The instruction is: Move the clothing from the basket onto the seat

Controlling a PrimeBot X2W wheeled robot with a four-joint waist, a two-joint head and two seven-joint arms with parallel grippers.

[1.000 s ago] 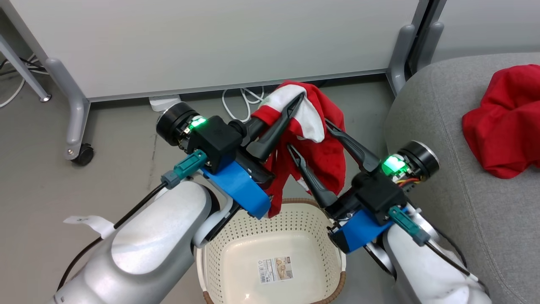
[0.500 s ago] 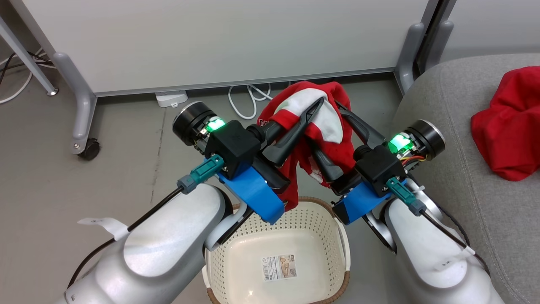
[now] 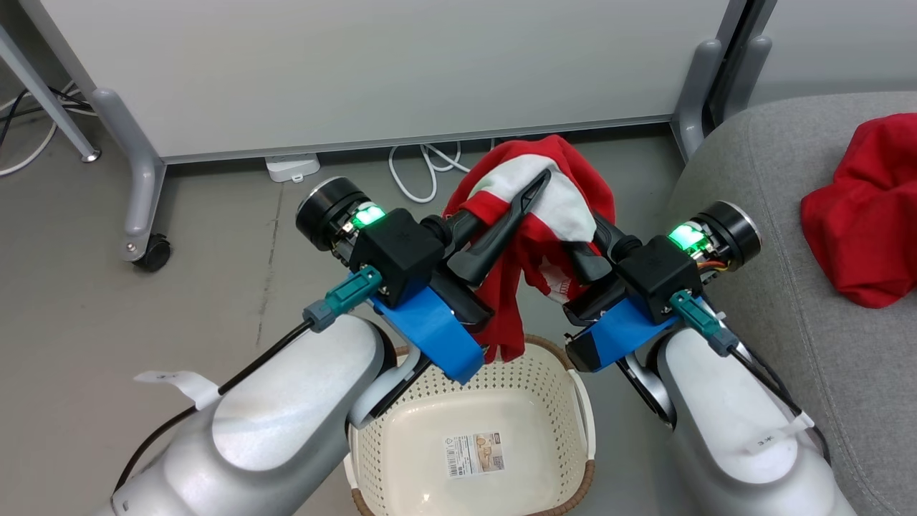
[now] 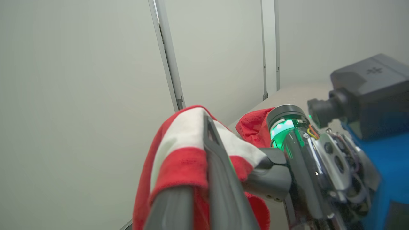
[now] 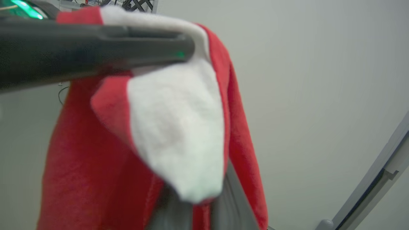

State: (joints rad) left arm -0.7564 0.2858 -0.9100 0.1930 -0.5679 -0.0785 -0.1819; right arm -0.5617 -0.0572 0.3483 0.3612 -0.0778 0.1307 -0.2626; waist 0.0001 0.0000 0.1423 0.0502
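A red garment with a broad white stripe (image 3: pixel 551 204) hangs above the cream basket (image 3: pixel 372 444), bunched between both grippers. My left gripper (image 3: pixel 542 179) is shut on its top fold, and the same grip appears in the left wrist view (image 4: pixel 207 123). My right gripper (image 3: pixel 582 247) is shut on the cloth from the right, its fingertips buried in the fabric. In the right wrist view the striped garment (image 5: pixel 179 127) drapes over my fingers. A plain red garment (image 3: pixel 860 208) lies on the grey seat (image 3: pixel 781 229) at the right. The basket holds no cloth.
A white partition panel stands behind on grey legs, with a caster (image 3: pixel 150 254) at the left. White cables (image 3: pixel 423 172) and a power adapter (image 3: pixel 292 168) lie on the floor beneath it. Bare grey floor stretches to the left.
My right gripper has moved in toward the left one and closed on the striped garment; its fingers stood wide apart a second ago. The head view has shifted slightly.
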